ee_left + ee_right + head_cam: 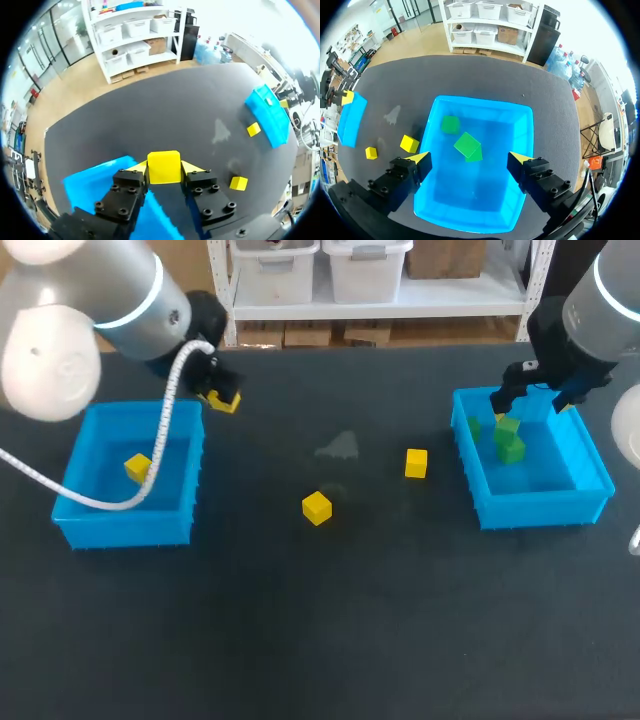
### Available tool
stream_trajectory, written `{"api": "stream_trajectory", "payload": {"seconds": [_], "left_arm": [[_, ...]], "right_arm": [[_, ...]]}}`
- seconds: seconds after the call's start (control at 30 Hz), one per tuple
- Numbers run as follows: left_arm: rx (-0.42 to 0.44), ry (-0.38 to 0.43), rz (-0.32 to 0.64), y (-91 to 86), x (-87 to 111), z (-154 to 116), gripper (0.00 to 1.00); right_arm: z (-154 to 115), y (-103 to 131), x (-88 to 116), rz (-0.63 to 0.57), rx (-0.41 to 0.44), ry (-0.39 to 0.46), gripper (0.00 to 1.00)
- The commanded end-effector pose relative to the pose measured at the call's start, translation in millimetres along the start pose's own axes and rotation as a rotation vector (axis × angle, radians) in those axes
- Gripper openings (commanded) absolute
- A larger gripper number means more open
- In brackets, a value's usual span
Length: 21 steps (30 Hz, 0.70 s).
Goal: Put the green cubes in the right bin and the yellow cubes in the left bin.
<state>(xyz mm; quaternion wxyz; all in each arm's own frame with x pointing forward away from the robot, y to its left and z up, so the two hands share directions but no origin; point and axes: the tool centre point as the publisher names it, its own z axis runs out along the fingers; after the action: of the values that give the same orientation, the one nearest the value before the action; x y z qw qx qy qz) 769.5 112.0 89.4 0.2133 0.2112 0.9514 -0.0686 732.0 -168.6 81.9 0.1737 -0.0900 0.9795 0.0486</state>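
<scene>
My left gripper (164, 169) is shut on a yellow cube (164, 165), held above the table just beyond the far right corner of the left blue bin (125, 525). That bin holds one yellow cube (137, 467). Two more yellow cubes (317, 507) (416, 463) lie on the dark table between the bins. My right gripper (469, 159) hangs open over the right blue bin (480, 102), with nothing between its fingers. Green cubes (450, 124) (467, 144) lie inside that bin, one of them leaning on another.
The dark table (330, 620) stretches wide in front of both bins. A pale smudge (338, 447) marks its middle. The right bin (540, 508) stands at the table's right side, with the nearest loose yellow cube a short way to its left.
</scene>
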Motion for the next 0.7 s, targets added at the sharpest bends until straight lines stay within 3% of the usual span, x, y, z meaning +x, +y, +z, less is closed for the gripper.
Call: {"api": "stream_trajectory", "payload": {"seconds": [0.03, 0.43, 0.7], "left_arm": [[-0.029, -0.026, -0.019, 19.1, 19.3, -21, 0.0], [-0.098, -0.002, -0.094, 62.1, 56.1, -33, 0.0], [-0.116, 0.02, -0.117, 74.3, 76.9, -35, 0.0]], "right_arm": [[-1, 0, 2, 0.001, 0.003, -0.005, 1.0], [-1, 0, 2, 0.001, 0.003, -0.005, 1.0], [-1, 0, 2, 0.001, 0.003, -0.005, 1.0]]}}
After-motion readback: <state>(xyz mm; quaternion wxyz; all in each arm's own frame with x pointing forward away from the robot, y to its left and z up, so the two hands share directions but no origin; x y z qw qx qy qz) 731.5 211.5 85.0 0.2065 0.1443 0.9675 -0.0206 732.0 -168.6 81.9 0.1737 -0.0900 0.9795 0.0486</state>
